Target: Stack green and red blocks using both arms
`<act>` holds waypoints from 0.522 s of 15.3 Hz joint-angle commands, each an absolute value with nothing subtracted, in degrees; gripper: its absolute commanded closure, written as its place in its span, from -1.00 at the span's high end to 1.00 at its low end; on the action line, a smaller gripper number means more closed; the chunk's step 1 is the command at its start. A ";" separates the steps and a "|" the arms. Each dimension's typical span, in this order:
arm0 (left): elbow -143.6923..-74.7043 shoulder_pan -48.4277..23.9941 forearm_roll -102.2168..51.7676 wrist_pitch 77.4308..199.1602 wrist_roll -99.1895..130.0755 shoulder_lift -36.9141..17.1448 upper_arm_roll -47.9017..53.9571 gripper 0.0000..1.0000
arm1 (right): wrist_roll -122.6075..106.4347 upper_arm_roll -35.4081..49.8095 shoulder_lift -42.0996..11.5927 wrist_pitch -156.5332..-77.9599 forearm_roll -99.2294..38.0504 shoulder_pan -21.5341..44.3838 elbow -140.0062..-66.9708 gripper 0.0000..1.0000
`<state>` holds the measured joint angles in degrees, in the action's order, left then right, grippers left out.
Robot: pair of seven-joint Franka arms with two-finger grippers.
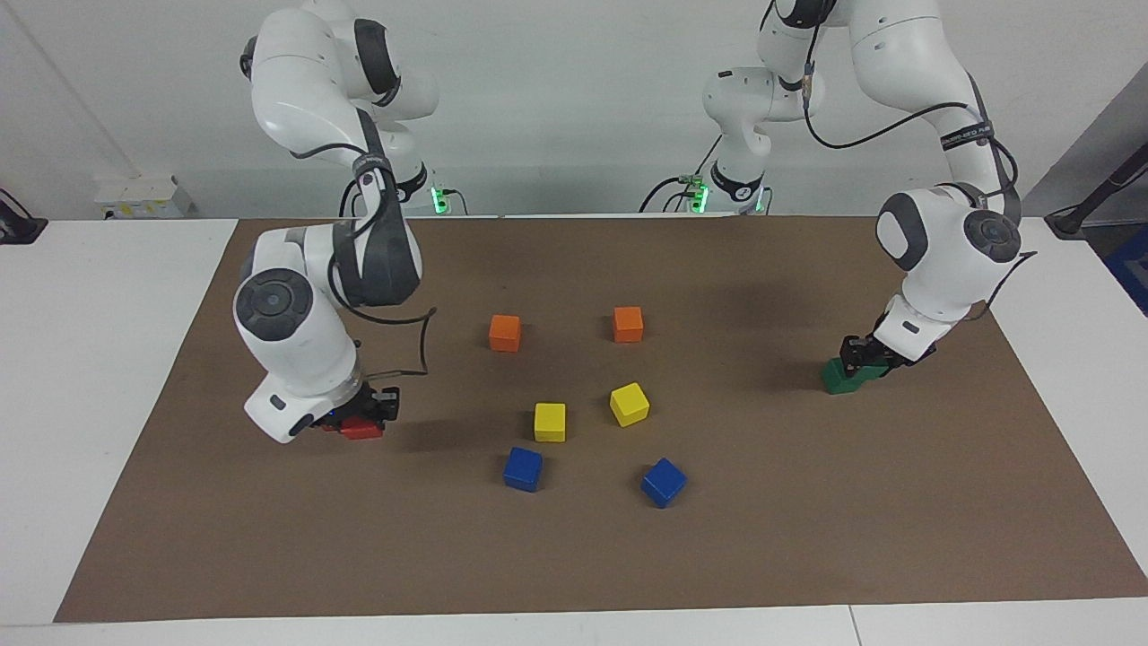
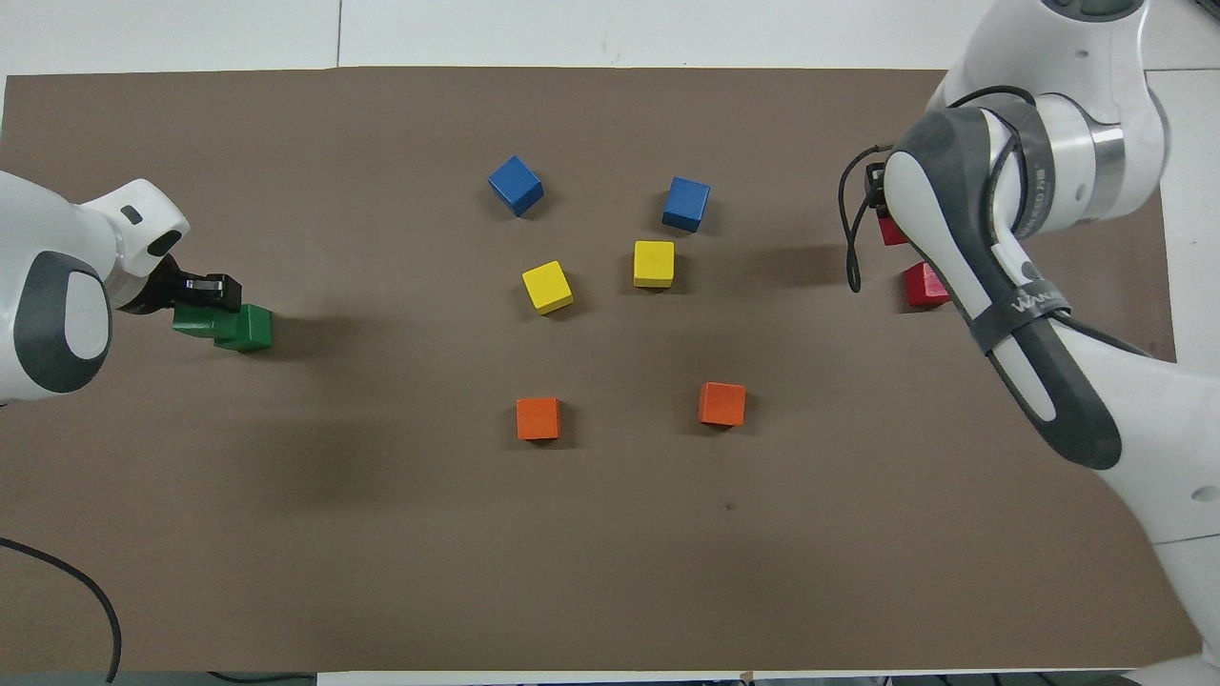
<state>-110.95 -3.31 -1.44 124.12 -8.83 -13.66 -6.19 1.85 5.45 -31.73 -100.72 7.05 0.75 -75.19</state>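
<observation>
Brown mat (image 1: 807, 538): left end effector (image 1: 863, 357) clamps green block (image 1: 843, 377); right end effector's (image 1: 363, 414) grip unclear.

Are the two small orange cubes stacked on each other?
No: one orange cube and the other orange cube sit apart on the brown mat.

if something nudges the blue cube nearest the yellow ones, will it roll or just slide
The blue cube would probably slide rather than roll: it sits flat on one face on the brown mat. It looks rigid and small, so likely light. Its glossy faces might slip a little in a grip.
</observation>
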 commanded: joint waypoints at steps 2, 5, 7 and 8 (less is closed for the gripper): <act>-114.08 -2.81 -2.20 126.12 -8.79 -11.34 -5.80 -1.00 | -1.41 6.15 -23.74 -108.44 7.03 -4.03 -90.51 -1.00; -114.08 -3.34 -2.20 126.65 -7.13 -11.43 -5.80 -1.00 | -0.97 6.15 -21.71 -113.19 6.94 -5.18 -95.79 -1.00; -114.17 -3.60 -2.20 126.82 -5.46 -11.51 -5.80 -1.00 | -0.70 6.15 -21.53 -114.78 6.94 -5.27 -97.11 -1.00; -114.26 -3.69 -2.20 127.26 -5.36 -11.60 -5.80 -1.00 | -0.70 6.15 -21.19 -115.05 6.68 -5.27 -97.47 -1.00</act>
<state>-111.48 -3.39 -1.45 125.18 -6.63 -13.65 -5.80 -0.53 5.45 -24.06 -113.06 7.05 -4.45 -93.62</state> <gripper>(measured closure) 0.449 0.449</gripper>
